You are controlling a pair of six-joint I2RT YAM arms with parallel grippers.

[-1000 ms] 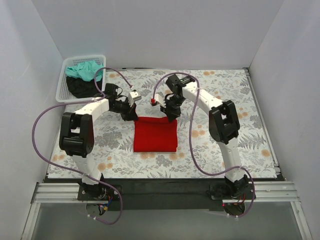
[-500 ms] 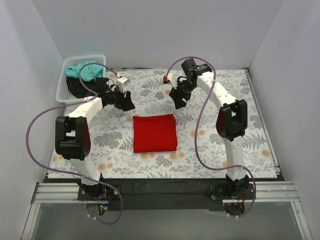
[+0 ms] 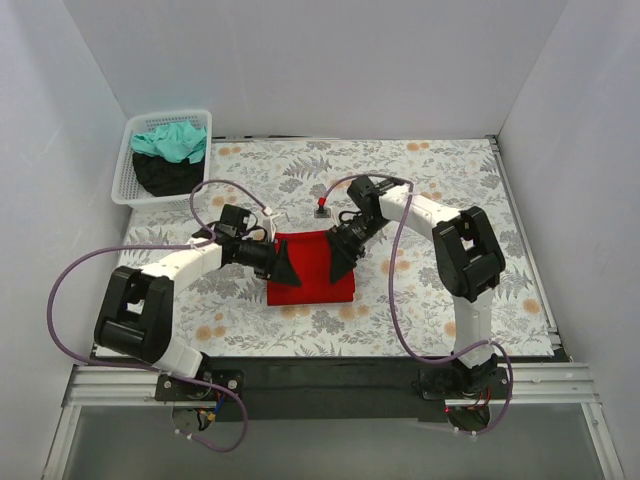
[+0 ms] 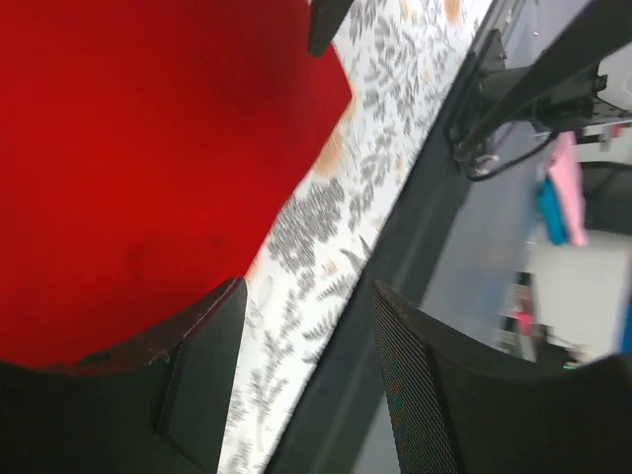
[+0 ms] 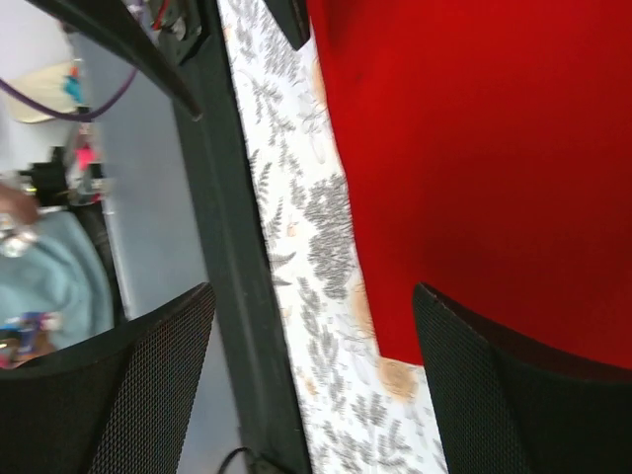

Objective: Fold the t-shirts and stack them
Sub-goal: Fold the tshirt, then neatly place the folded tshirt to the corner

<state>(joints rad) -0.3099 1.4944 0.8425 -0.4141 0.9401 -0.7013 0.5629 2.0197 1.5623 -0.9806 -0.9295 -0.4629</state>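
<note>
Red t-shirt lies folded on the counter, so the left tool and right tool, both open, should pinch its far corners together evenly.

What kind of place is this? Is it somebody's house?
Probably a robot lab booth, not a house: plain white walls surround a floral cloth, and a left arm and right arm, mounted on a metal rail, reach over a red t-shirt.
</note>
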